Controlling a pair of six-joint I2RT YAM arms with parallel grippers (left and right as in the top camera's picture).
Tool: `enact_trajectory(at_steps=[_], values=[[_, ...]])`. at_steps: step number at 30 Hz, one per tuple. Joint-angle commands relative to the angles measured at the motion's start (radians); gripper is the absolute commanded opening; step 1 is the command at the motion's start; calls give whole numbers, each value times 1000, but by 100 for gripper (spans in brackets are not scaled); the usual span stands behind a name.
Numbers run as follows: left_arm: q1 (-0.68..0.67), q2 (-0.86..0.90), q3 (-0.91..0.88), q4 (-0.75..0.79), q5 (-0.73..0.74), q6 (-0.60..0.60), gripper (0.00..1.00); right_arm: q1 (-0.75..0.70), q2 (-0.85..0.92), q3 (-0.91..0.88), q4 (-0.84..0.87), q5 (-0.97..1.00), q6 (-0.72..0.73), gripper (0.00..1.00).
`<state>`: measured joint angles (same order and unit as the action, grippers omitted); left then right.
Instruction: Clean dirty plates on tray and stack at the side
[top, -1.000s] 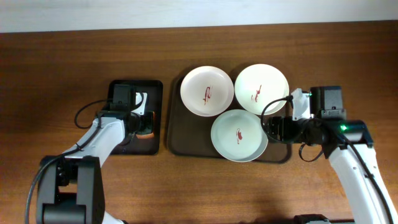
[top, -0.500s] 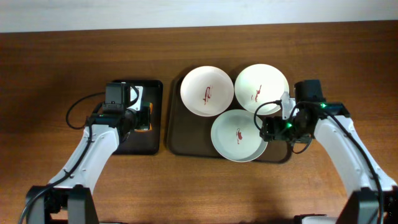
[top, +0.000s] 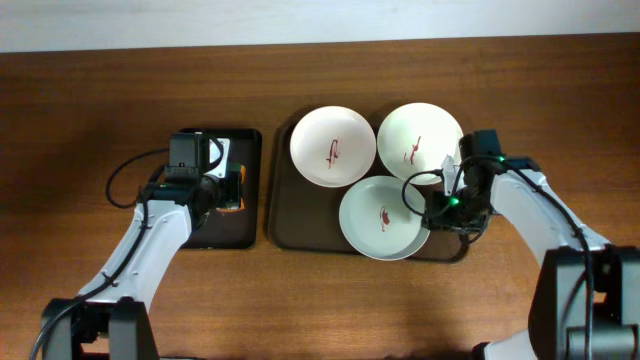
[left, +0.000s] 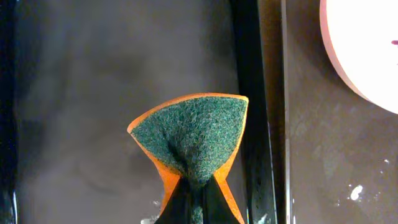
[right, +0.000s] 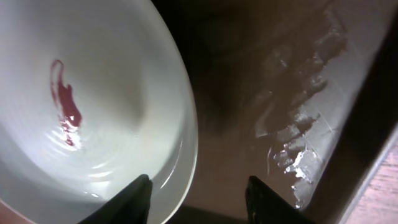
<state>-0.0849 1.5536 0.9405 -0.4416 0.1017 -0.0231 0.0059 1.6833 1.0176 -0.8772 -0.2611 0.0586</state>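
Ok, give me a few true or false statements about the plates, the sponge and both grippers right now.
1. The back-left plate, back-right plate and front plate all lie on the brown tray. True.
2. Only one plate carries a red smear. False: all three do.
3. The left gripper pinches a green-faced orange sponge. True.
4. The sponge is over the brown tray. False: it is over the smaller black tray.
5. The right gripper is shut on the front plate. False: its jaws stand open at that plate's rim.
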Motion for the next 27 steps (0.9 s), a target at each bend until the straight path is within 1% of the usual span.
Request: enact_trajectory(at_steps=[1,2,5,9,10,11,13,14,15,20,27], values=[[-2,-32,8,2,15,-10,1,-6,43,18,15,-48,2,42],[-2,-32,8,2,15,-10,0,-6,57,18,19,-50,2,36],[-2,-32,8,2,15,-10,0,-6,74,17,22,-48,2,32],[-2,-32,8,2,14,-10,0,-6,79,16,29,-46,2,22],[-2,-32,8,2,15,-10,0,-6,80,16,29,-46,2,21],[-2,-32,8,2,15,-10,0,-6,80,16,29,-46,2,16],[-2,-32,8,3,14,-10,0,-6,80,16,29,-46,2,11],[-2,-32,8,3,14,-10,0,-6,79,16,29,-46,2,6],[-2,-32,8,3,15,-10,0,-6,80,15,29,-46,2,4],[-2,-38,8,18,15,-10,0,-6,80,15,29,-46,2,4],[-2,-115,8,94,14,-10,0,-6,80,15,29,-46,2,4]])
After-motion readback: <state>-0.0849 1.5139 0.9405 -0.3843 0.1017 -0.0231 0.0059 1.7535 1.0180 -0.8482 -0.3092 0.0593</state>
